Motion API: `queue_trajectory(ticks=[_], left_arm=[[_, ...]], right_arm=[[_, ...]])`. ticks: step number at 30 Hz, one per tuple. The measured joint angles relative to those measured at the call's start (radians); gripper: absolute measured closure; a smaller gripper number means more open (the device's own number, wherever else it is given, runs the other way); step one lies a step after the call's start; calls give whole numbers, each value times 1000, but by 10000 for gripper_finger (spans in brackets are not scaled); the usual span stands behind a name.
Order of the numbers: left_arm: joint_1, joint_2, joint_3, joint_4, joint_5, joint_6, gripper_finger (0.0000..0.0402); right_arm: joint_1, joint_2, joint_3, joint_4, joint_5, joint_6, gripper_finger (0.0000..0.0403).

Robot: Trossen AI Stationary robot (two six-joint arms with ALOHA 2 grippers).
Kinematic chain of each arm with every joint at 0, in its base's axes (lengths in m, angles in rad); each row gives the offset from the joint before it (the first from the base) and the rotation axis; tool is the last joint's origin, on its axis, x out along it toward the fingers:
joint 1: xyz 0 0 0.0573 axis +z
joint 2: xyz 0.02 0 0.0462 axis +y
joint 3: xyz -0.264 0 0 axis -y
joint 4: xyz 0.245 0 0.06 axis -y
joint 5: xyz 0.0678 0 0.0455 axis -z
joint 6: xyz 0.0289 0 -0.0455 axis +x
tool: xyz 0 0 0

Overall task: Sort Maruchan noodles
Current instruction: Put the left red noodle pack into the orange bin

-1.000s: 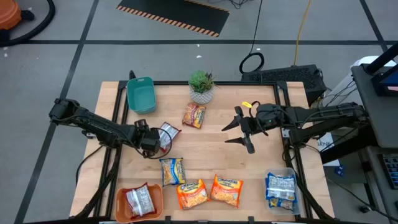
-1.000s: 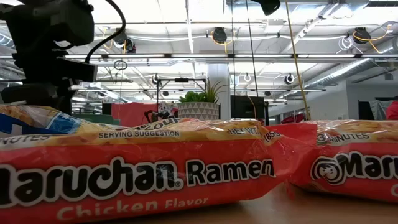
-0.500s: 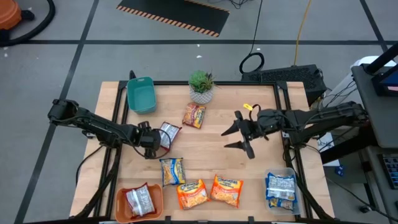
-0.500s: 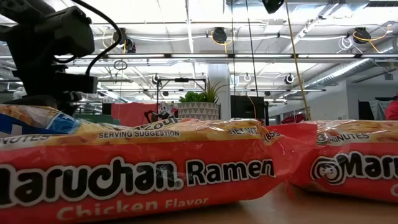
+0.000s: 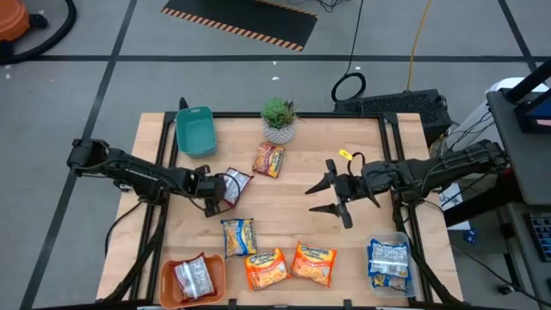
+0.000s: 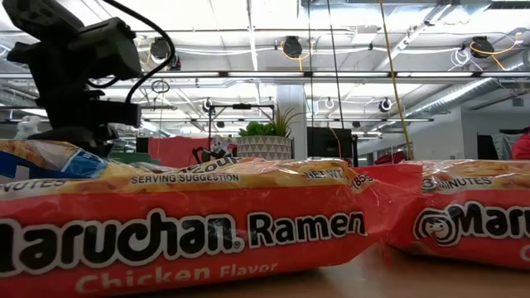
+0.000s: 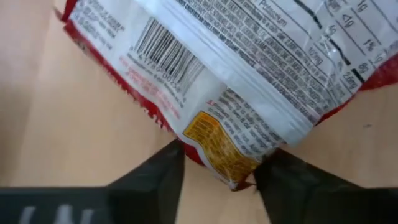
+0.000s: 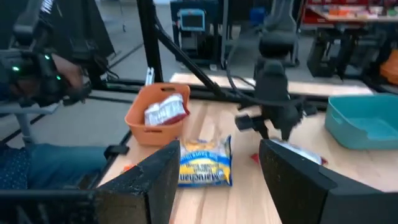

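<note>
The left arm stretches low across the surface (image 5: 284, 220) from the left edge of the high view toward the centre, its tool (image 5: 215, 191) at the silver-red packet (image 5: 232, 183), which lies left of centre; in the left wrist view the two dark fingers (image 7: 155, 180) straddle a corner of that packet (image 7: 242, 93), but whether they pinch it cannot be told. The right arm reaches in from the right edge, its tool (image 5: 331, 196) right of centre with fingers spread wide and nothing between them. The teal bin (image 5: 195, 130) at the upper left of the surface looks bare inside. The orange bin (image 5: 169, 288) at the lower left holds one silver-red packet (image 5: 193, 276). The clear bin (image 5: 403, 243) at the lower right holds blue-and-yellow packets (image 5: 388, 261). Loose on the surface lie a dark red packet (image 5: 269, 159) just below the potted plant (image 5: 278, 119), a blue-and-yellow packet (image 5: 238, 237) at lower centre, and two orange packets (image 5: 291, 265) side by side along the bottom edge
</note>
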Motion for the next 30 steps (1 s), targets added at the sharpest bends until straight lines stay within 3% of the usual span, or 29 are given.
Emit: queue_trajectory(ticks=[7, 11, 14, 18, 26, 30], left_arm=[[32, 2, 0, 41, -23, 88, 340], [40, 2, 41, 2, -34, 182, 390], [15, 2, 99, -24, -75, 273, 397], [-42, 0, 197, -32, -209, 398, 398], [-167, 0, 309, -30, -490, 562, 399], [-211, 0, 327, -24, -567, 628, 400]], right_arm=[[3, 15, 0, 86, 4, -75, 190], [3, 57, 0, 140, 62, -94, 190], [3, 128, 0, 250, 78, -64, 190], [3, 241, 8, 394, 77, -48, 190], [-36, 313, 100, 189, 85, 148, 190], [-55, 341, 83, 181, 85, 193, 190]])
